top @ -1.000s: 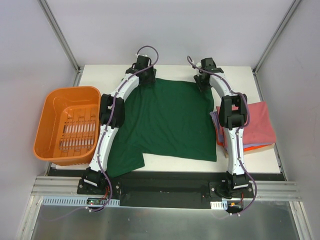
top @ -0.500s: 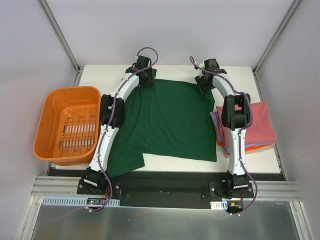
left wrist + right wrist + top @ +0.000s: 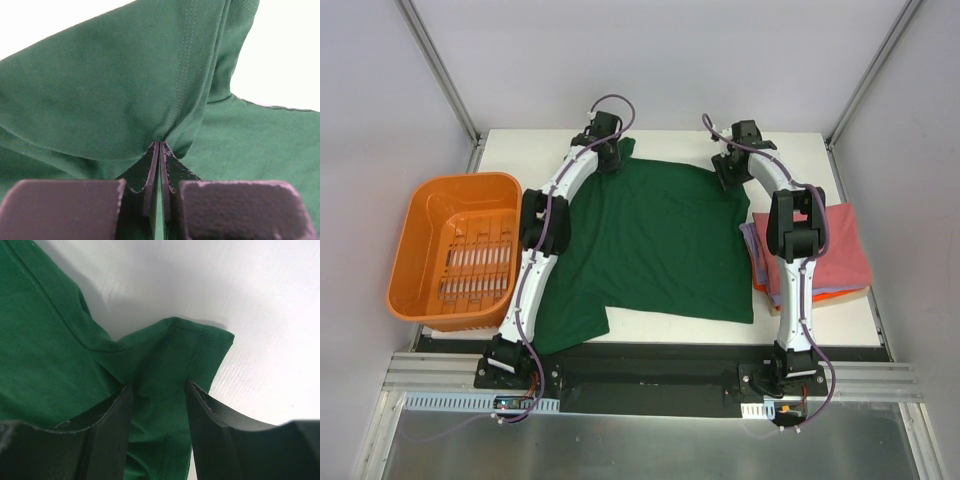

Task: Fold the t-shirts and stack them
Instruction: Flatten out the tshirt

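Where the left pincer [image 3: 160,148] meets cloth, its two fingers are pressed together on a raised fold of the one dark green t-shirt [image 3: 660,240], at its far-left corner. Right pincer [image 3: 157,390]: fingers apart, straddling the far-right hemmed corner, not clamped. Shirt spread mid-worktop [image 3: 790,145]. Four folded shirts [image 3: 840,250] stacked at right: pink-red over lavender, orange and tan. One orange slotted basket [image 3: 465,181] beside the left edge.

Bright, even overhead light; soft shadows. The white counter [image 3: 260,315] glares in both wrist views, where the near tool bodies blur.
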### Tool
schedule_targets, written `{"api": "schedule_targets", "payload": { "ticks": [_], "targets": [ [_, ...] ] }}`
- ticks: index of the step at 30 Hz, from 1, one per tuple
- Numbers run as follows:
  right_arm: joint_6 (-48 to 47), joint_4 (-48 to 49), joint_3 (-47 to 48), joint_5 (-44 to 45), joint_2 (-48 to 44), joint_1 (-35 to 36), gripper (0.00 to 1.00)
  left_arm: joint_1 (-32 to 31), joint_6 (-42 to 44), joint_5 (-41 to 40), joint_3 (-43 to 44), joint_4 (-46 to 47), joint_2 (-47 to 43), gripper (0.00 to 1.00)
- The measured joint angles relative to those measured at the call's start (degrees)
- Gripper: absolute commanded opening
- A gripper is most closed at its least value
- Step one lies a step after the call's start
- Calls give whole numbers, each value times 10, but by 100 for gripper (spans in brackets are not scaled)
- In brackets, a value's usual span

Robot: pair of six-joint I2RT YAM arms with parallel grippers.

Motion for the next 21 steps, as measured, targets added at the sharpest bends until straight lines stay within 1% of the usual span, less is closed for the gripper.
{"api": "schedule_targets", "payload": {
  "ticks": [7, 13, 14, 15, 16, 17, 18, 19, 20, 21],
  "targets": [
    [6, 3, -12, -7, -7, -5, 47, 20, 8, -18, 0, 22, -5, 0],
    [7, 3, -15, -10, -8, -7, 47, 75, 5, -4, 0, 108, -14, 0],
    [7, 3, -15, -10, -8, -7, 47, 84, 2, -2, 0, 131, -14, 7],
    [7, 3, -15, -10, -8, -7, 48, 94, -5, -1, -1, 157, -14, 23],
    [8, 3, -15, -10, -8, -7, 49, 101, -12, -1, -1, 173, -14, 29],
    [7, 3, -15, -10, -8, -7, 50, 110, -21, -3, -1, 191, -14, 29],
    [8, 3, -15, -9, -8, -7, 50, 120, -33, -6, -1, 209, -14, 31],
    [9, 3, -15, -8, -8, -7, 54, 127, -41, -7, -1, 220, -14, 37],
    [11, 2, -14, -7, -8, -7, 55, 133, -49, -7, -1, 231, -14, 52],
    [15, 0, -12, -6, -8, -8, 55, 140, -55, -6, -2, 239, -16, 69]
  ]
}}
